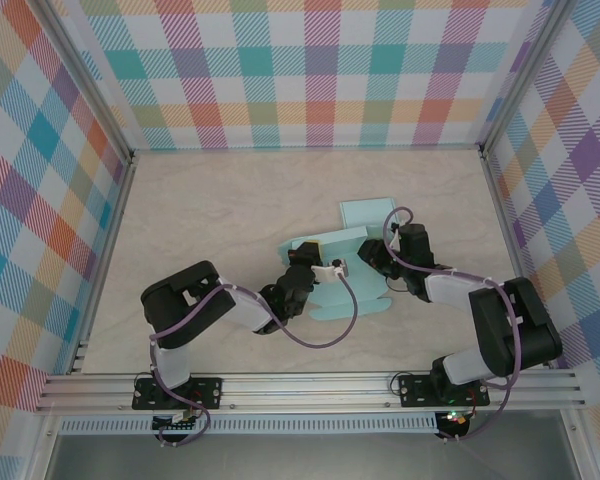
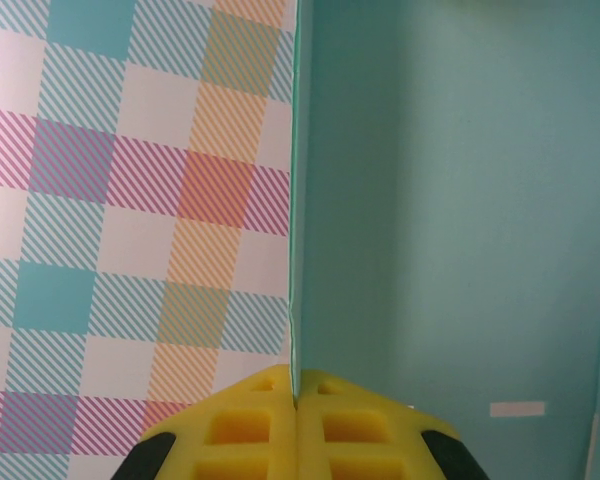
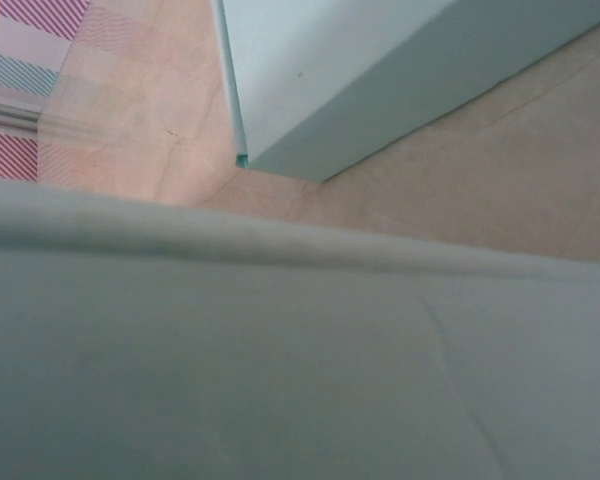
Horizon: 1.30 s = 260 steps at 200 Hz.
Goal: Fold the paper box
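- Box placement: the paper box [image 1: 342, 243] lies part-folded on the table [image 1: 210, 210], right of centre, between our two grippers.
- Our left gripper [image 1: 318, 268] reaches it from the left. Its yellow pads [image 2: 250, 425] are pressed together on the thin edge of the box's upright panel [image 2: 450, 200], which runs straight away from the jaws.
- Our right gripper [image 1: 372, 255] sits at the box's right side; we cannot tell whether its jaws are spread.
- We judge the right arm nearer the loose far flap [image 1: 365, 212].
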Each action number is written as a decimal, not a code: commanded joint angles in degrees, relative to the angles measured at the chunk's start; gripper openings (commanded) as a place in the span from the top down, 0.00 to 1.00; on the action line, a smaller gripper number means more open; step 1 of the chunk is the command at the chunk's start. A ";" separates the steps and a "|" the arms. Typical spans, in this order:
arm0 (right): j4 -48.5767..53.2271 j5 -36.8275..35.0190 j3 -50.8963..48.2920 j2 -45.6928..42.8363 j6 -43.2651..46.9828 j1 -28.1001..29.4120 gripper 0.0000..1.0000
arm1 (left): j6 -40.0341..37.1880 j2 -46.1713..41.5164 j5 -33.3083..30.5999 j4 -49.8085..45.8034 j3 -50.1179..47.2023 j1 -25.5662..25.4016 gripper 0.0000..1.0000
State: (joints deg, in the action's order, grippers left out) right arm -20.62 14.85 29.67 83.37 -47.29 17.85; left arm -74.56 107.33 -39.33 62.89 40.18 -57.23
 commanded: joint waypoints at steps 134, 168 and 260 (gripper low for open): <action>15.99 -6.92 4.51 -7.44 2.24 6.37 0.58 | 0.91 0.03 1.19 0.65 0.60 0.76 1.00; 25.59 -9.90 5.13 -15.49 4.63 5.67 0.50 | 1.35 -1.25 0.68 -0.09 -0.23 1.29 1.00; 43.85 -14.12 12.76 -24.82 9.08 4.10 0.36 | 0.31 -2.97 1.22 -0.14 -3.10 2.45 1.00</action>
State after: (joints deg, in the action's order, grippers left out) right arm 17.37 2.55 40.34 59.94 -40.82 22.81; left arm -74.39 106.59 -38.98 62.87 38.02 -55.40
